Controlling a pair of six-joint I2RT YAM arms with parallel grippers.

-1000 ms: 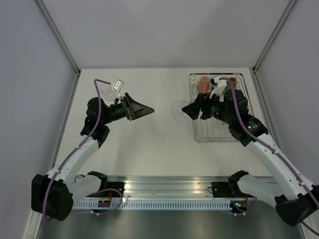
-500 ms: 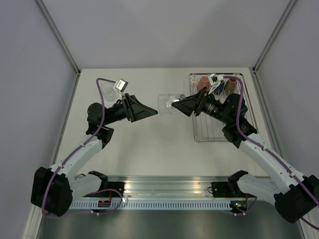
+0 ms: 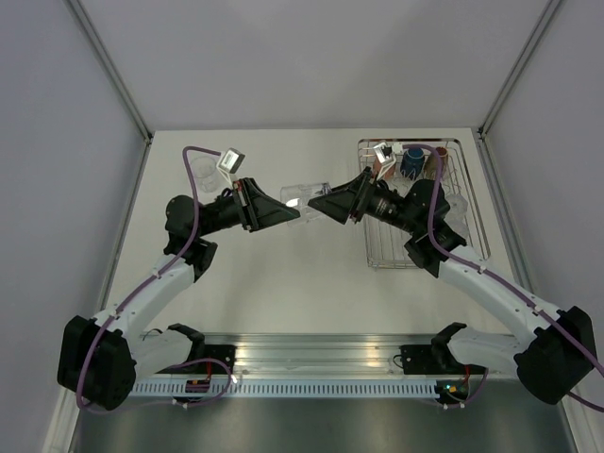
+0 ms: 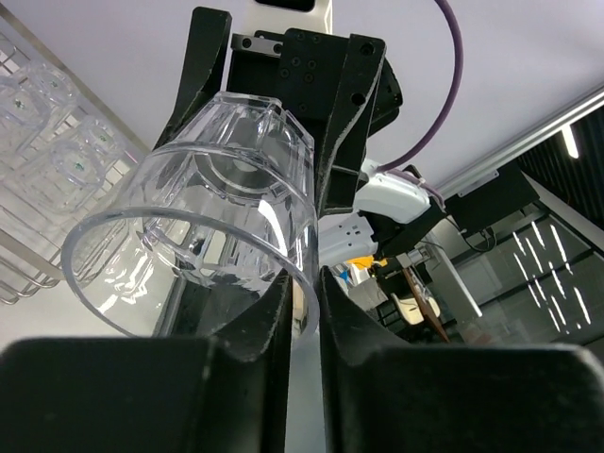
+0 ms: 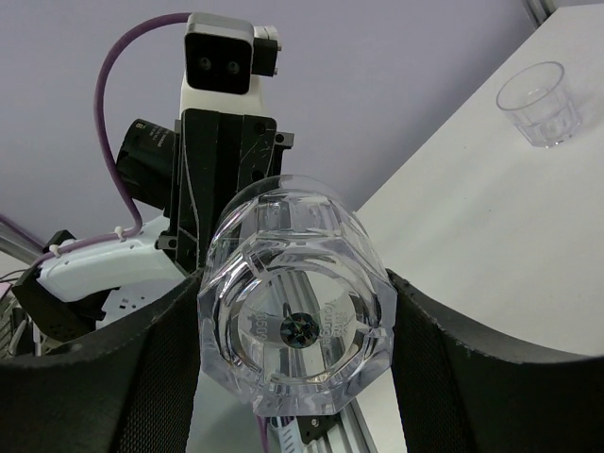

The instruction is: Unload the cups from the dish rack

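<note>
A clear glass tumbler (image 3: 302, 195) lies on its side in mid-air above the table's middle, held from both ends. My right gripper (image 3: 319, 202) is shut on its base end; in the right wrist view the tumbler's base (image 5: 297, 311) fills the space between the two fingers of that gripper (image 5: 294, 283). My left gripper (image 3: 294, 212) is shut on its rim; the left wrist view shows the rim wall of the tumbler (image 4: 208, 217) pinched between the nearly closed fingers of that gripper (image 4: 304, 283). The dish rack (image 3: 420, 262) at the back right holds a salmon-orange mug (image 3: 384, 162), a dark blue mug (image 3: 412, 162) and a brown mug (image 3: 436, 166).
A clear tumbler (image 3: 200, 170) stands upright on the table at the back left, also in the right wrist view as the lone tumbler (image 5: 540, 102). Clear tumblers (image 4: 47, 94) sit in the rack (image 4: 28, 274). Grey walls enclose the table on three sides.
My right gripper carried the tumbler further left to my left gripper. My left gripper stayed about where it was and went from open to shut on the rim.
</note>
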